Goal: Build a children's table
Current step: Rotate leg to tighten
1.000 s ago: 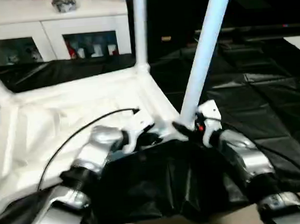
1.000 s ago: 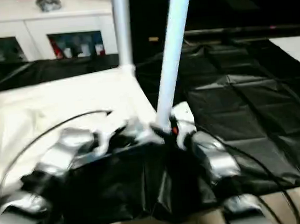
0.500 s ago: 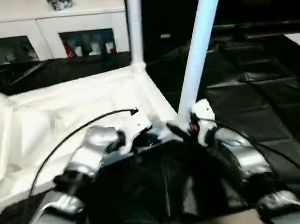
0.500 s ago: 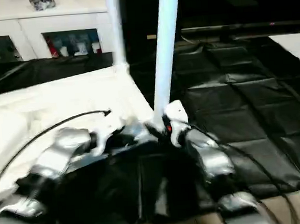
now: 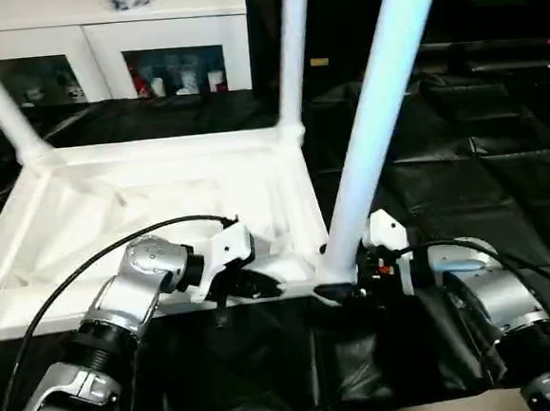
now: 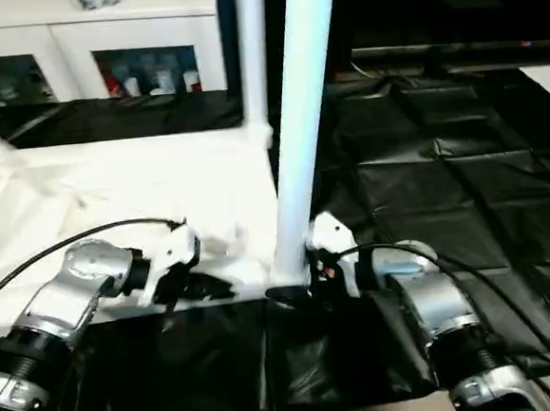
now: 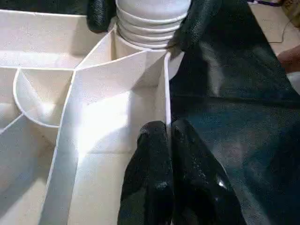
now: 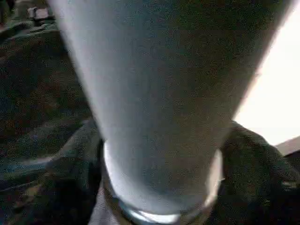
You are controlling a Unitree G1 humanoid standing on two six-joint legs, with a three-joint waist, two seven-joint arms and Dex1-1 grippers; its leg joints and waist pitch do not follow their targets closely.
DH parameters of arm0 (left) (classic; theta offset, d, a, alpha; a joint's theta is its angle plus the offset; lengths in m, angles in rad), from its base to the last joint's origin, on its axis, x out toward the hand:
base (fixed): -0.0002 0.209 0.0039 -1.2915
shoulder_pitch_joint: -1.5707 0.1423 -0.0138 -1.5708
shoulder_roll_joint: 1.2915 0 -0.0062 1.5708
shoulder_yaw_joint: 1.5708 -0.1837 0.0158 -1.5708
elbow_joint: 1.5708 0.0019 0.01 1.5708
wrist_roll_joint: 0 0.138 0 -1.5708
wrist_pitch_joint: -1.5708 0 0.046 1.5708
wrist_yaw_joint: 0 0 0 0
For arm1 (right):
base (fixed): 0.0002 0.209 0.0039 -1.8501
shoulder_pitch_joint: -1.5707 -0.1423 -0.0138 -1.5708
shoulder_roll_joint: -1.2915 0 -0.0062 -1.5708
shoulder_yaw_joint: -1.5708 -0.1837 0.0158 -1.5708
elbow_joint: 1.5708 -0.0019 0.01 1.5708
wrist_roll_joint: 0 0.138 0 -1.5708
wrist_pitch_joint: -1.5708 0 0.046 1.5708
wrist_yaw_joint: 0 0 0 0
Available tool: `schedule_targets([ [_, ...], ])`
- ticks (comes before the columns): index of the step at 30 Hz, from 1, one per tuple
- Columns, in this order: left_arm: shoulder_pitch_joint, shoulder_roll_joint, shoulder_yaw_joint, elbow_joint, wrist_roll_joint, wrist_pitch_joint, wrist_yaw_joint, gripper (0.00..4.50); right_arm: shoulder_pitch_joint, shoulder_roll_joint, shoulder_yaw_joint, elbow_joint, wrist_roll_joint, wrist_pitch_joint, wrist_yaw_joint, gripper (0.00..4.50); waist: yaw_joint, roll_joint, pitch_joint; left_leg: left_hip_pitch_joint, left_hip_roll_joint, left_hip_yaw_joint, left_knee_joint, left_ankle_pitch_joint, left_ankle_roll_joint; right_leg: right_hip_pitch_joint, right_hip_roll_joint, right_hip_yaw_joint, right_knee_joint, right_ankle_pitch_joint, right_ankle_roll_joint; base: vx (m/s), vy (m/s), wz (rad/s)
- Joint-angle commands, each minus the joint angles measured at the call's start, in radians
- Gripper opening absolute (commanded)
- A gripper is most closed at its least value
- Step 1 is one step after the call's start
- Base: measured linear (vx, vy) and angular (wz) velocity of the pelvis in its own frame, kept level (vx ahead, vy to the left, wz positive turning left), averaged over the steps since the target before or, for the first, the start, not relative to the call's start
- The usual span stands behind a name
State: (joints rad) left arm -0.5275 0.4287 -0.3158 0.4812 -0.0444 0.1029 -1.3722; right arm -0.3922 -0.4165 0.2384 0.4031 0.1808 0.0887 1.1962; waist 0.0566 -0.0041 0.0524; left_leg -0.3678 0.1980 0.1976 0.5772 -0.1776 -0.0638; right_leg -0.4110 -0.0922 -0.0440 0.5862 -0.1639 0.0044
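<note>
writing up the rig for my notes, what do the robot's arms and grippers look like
Both forearms are silver metal cylinders with black ribbed collars near the elbow. Each wrist carries a white plastic housing; the right one shows a small red mark. The left gripper and right gripper each have two chunky black fingers. A thin black cable loops over the left arm, and more run along the right.

A white glass-fronted cabinet stands behind crinkled black floor sheeting, darkness beyond.

White ribbed tabletop, white legs, black sheet, silver forearms, white cabinet
</note>
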Motion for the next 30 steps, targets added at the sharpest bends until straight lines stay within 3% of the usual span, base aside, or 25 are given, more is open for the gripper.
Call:
schedule_targets([
  [1,0.002,-0.004,-0.027,-0.018,-0.018,-0.004,-0.048,0.0,-0.009,-0.007,0.01,-0.002,-0.008,0.014,0.01,3.15,0.002,-0.012,-0.061,0.012,0.034,-0.007,-0.067,-0.248,0.054,0.042,-0.041,0.031,-0.06,-0.283,-0.23,0.0,0.0,0.0],
  [6,0.002,-0.005,-0.022,-0.015,-0.017,-0.004,-0.047,0.0,-0.009,0.0,0.016,-0.005,-0.005,0.02,0.019,2.81,0.003,-0.016,-0.063,0.011,0.032,-0.007,-0.064,-0.234,0.05,0.043,-0.042,0.032,-0.058,-0.277,-0.221,0.0,0.0,0.0],
  [7,0.004,-0.01,-0.014,-0.013,-0.014,-0.006,-0.032,0.0,-0.004,0.006,0.019,-0.009,0.001,0.027,0.023,2.79,0.003,-0.02,-0.063,0.01,0.032,-0.007,-0.064,-0.231,0.051,0.044,-0.042,0.032,-0.058,-0.274,-0.22,0.0,0.0,0.0],
  [10,0.004,-0.014,-0.01,-0.009,-0.015,-0.002,-0.018,0.0,0.002,0.013,0.017,-0.009,0.006,0.03,0.02,2.76,0.005,-0.019,-0.062,0.009,0.031,-0.007,-0.063,-0.23,0.051,0.043,-0.042,0.032,-0.058,-0.286,-0.216,0.0,0.0,0.0],
  [12,-0.022,-0.061,0.015,0.038,0.011,0.005,0.119,0.0,0.005,0.064,-0.02,0.022,0.012,0.028,-0.073,2.75,0.003,-0.021,-0.062,0.009,0.03,-0.007,-0.063,-0.235,0.047,0.041,-0.042,0.033,-0.06,-0.3,-0.212,0.0,0.0,0.0],
  [16,-0.04,-0.095,0.03,0.059,0.03,0.015,0.209,0.0,-0.01,0.115,-0.05,0.076,-0.014,0.013,-0.211,2.74,-0.003,-0.022,-0.059,0.008,0.028,-0.012,-0.065,-0.265,0.02,0.038,-0.044,0.032,-0.068,-0.382,-0.183,0.0,0.0,0.0],
  [17,-0.057,-0.142,0.044,0.063,0.03,0.054,0.281,0.0,-0.03,0.181,-0.089,0.143,-0.032,0.012,-0.376,2.74,-0.01,-0.023,-0.058,0.007,0.026,-0.014,-0.067,-0.276,0.009,0.037,-0.044,0.03,-0.07,-0.413,-0.171,0.0,0.0,0.0],
  [20,-0.073,-0.195,0.04,0.064,0.043,0.081,0.346,0.0,-0.044,0.267,-0.127,0.195,-0.023,0.022,-0.524,2.74,-0.023,-0.019,-0.058,0.009,0.024,-0.017,-0.067,-0.301,-0.001,0.033,-0.045,0.03,-0.079,-0.472,-0.151,0.0,0.0,0.0],
  [21,-0.077,-0.222,0.031,0.058,0.049,0.089,0.369,0.0,-0.052,0.312,-0.13,0.215,-0.034,0.027,-0.594,2.74,-0.024,-0.019,-0.057,0.01,0.024,-0.018,-0.067,-0.303,-0.002,0.032,-0.045,0.029,-0.08,-0.475,-0.148,0.0,0.0,0.0],
  [26,-0.075,-0.263,0.018,0.039,0.046,0.103,0.379,0.0,-0.057,0.369,-0.1,0.217,-0.063,-0.013,-0.604,2.74,-0.025,-0.014,-0.06,0.009,0.022,-0.016,-0.067,-0.315,0.009,0.032,-0.04,0.03,-0.08,-0.434,-0.151,0.0,0.0,0.0],
  [28,-0.07,-0.267,0.008,0.03,0.048,0.104,0.371,0.0,-0.062,0.382,-0.107,0.218,-0.06,-0.029,-0.603,3.3,-0.026,-0.014,-0.06,0.007,0.022,-0.017,-0.069,-0.321,0.012,0.033,-0.04,0.029,-0.079,-0.421,-0.155,0.0,0.0,0.0],
  [30,-0.068,-0.266,0.007,0.027,0.049,0.104,0.368,0.0,-0.063,0.382,-0.112,0.215,-0.052,-0.028,-0.589,3.44,-0.025,-0.014,-0.061,0.009,0.023,-0.017,-0.069,-0.324,0.016,0.033,-0.04,0.03,-0.078,-0.418,-0.159,0.0,0.0,0.0],
])
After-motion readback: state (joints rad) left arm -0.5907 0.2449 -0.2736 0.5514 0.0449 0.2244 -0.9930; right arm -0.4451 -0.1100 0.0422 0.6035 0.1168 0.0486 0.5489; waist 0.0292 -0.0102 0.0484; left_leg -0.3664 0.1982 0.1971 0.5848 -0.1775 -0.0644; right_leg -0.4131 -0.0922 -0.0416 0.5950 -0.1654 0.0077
